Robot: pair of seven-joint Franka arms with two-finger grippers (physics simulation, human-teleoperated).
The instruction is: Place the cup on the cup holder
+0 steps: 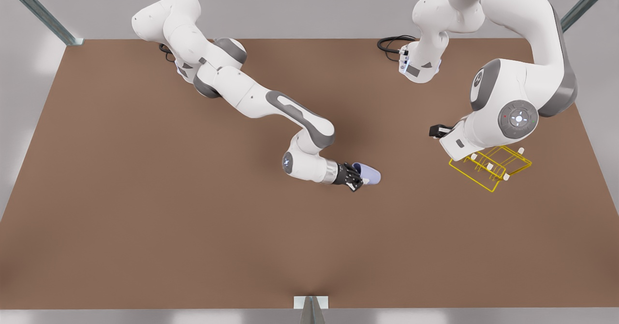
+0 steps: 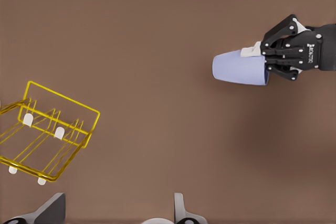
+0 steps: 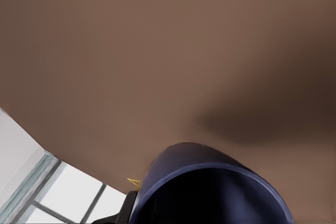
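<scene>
In the front view we found the right gripper closed on the rim end of the cup, which lay on its side, carried near the middle of the brown table and well apart from the cup holder. The holder sat on the table at the front view's right, partly under the other arm, whose gripper we could partly make out there. In the left wrist view we noted the left gripper's fingertips at the picture's edge, apart with nothing between them; that arm waited above the cup holder, whose white-tipped pegs stood clear. The same view showed the right gripper pinching the cup by its wall at the open end, one finger seemingly inside. In the right wrist view we recorded the cup close against the camera, its dark mouth facing it, with a sliver of yellow wire beside it. We judged the cup light, rigid and smooth-walled, likely to slip under a weak pinch; the rim grip suits it and leaves the mouth free to go over a peg. We found faint lettering on the right gripper's body, too small to read, and no marks on the cup or holder.
</scene>
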